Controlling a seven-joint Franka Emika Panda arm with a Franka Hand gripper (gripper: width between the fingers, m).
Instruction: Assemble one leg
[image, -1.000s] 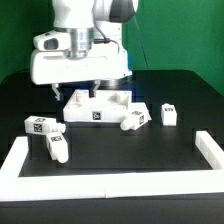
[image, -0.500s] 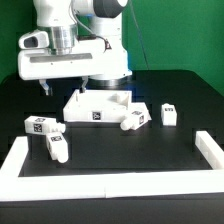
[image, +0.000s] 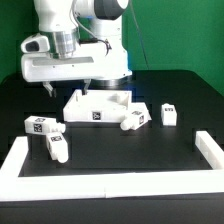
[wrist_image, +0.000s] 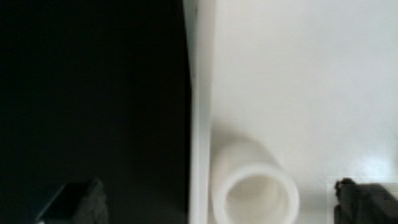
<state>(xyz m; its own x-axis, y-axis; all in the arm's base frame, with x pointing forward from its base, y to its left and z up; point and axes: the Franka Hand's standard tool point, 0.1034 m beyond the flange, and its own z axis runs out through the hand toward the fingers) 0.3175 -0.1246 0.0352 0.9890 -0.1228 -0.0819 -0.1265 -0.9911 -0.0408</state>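
Note:
The large white square panel (image: 95, 108) lies at the middle of the black table. My gripper (image: 53, 89) hangs over the panel's edge on the exterior view's left, open and empty. In the wrist view the gripper (wrist_image: 222, 205) has its dark fingertips (wrist_image: 80, 204) wide apart. One is over the black table, the other over the panel (wrist_image: 302, 80). A round white socket (wrist_image: 254, 190) on the panel lies between them. Several legs lie loose: one (image: 42, 125) and another (image: 57, 148) on the exterior view's left, one (image: 135, 120) against the panel's front, one (image: 168, 114) on the right.
A low white wall (image: 110, 184) runs along the table's front, with raised ends on the exterior view's left (image: 22, 155) and right (image: 209, 148). The arm's white body (image: 75, 50) stands over the back of the panel.
The arm and gripper moved toward the exterior view's left, staying over the panel's left edge. The parts on the table have not moved.

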